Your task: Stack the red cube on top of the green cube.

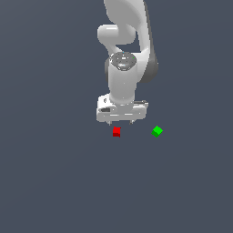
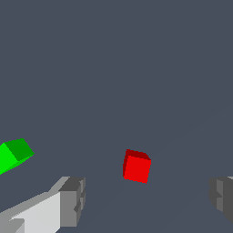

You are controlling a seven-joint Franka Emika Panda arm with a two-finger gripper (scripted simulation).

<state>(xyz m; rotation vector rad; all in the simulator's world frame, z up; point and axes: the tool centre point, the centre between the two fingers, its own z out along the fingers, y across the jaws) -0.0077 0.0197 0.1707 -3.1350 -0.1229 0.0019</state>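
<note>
The red cube lies on the grey floor just below my white gripper in the exterior view. In the wrist view the red cube shows between and a little beyond my two grey fingertips, untouched. My gripper is open, its jaws spread wide with nothing between them. The green cube rests on the floor toward the exterior view's right of the red cube, about a gripper's width away. The green cube is cut by the wrist picture's edge.
The white arm rises behind the gripper toward the top of the exterior view. A plain dark grey floor surrounds both cubes.
</note>
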